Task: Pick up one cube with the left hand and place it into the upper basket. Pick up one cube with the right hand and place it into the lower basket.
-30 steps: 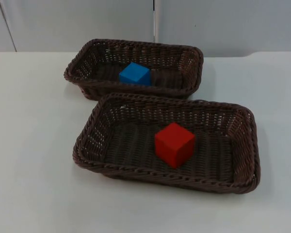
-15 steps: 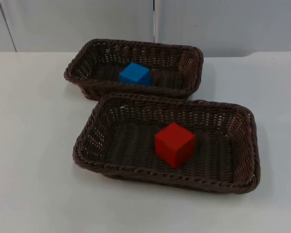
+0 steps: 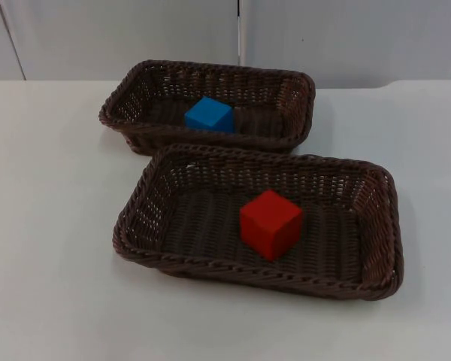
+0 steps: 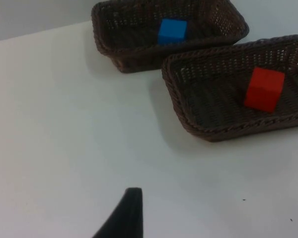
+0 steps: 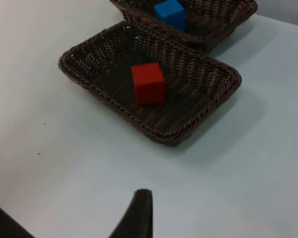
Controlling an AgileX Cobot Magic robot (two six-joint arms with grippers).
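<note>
A blue cube [image 3: 209, 114] lies inside the upper brown wicker basket [image 3: 293, 83] at the back of the table. A red cube [image 3: 270, 223] rests on the floor of the lower wicker basket [image 3: 135, 218], nearer the front. The left wrist view takes in the blue cube [image 4: 172, 30] and the red cube [image 4: 264, 89], with my left gripper [image 4: 131, 208] held back over bare table, far from both baskets. From the right wrist I see the red cube [image 5: 148, 83] and the blue cube [image 5: 169, 13]; my right gripper [image 5: 141, 208] also hangs back over bare table. Neither gripper holds anything that I can see.
The white table [image 3: 52, 286] spreads wide to the left, right and front of the baskets. The two baskets stand almost touching, one behind the other. A grey partition wall [image 3: 120, 37] closes the far edge.
</note>
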